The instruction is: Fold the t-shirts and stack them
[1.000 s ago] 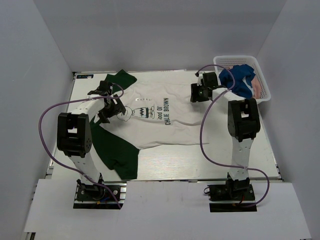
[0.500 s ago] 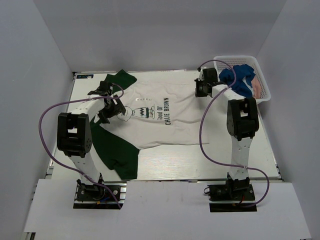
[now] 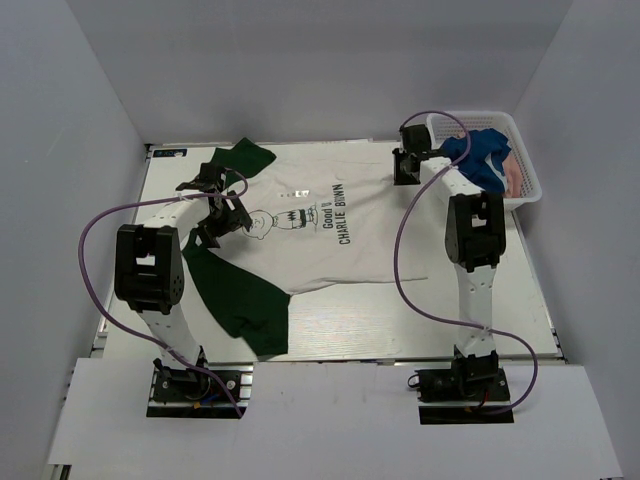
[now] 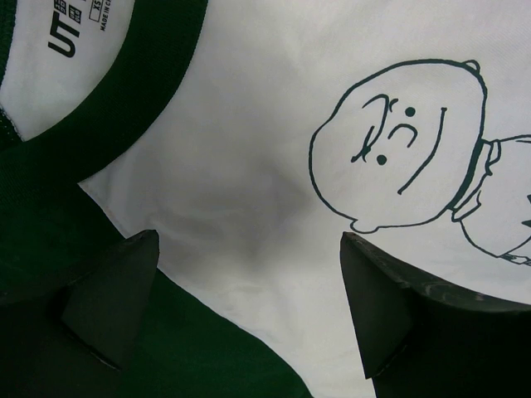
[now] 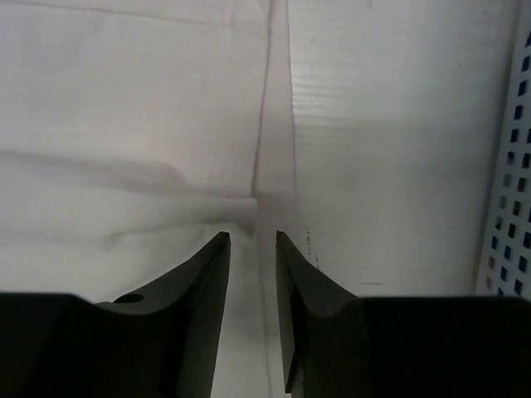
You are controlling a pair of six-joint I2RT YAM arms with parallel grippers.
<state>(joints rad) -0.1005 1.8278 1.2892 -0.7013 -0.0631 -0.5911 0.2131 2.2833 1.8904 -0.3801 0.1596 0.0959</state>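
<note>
**A:** What is on the counter [image 3: 350,320]?

**B:** One cream t-shirt [image 3: 320,235] lies spread flat, print side up. Its collar points towards the left arm and its hem towards the right arm. One dark green sleeve [image 3: 240,300] reaches towards the near edge, and the other [image 3: 245,158] towards the far edge. A blue t-shirt [image 3: 480,155] and a pink t-shirt [image 3: 512,178] are bunched in a white mesh basket [image 3: 475,114] at the far right corner.

**A:** And the arms?

**B:** The left end effector [image 4: 247,249] hangs low over the cream shirt with its fingers spread wide. They hold nothing. Under it are the green collar [image 4: 158,75] and the cartoon boy's round head [image 4: 398,141]. The right end effector [image 5: 251,240] sits at the shirt's far hem corner [image 5: 265,191], just beside the basket. Its fingers stand close together with a thin slit between them. I see no cloth caught in that slit.

**A:** So which step is this?

**B:** I judge it to be the laying-out step. The first shirt is being squared up, nothing is folded, and no stack exists yet.

**A:** What does the next move need?

**B:** Probably a fresh grip at each end. The shirt lies a little askew, and shallow creases show near the hem. The left fingers would need to come down and close on the cloth by the collar or shoulder. The right fingers would need to take the hem itself. Thin cloth on a smooth counter slips easily, so a shallow pinch could miss the top layer.
</note>
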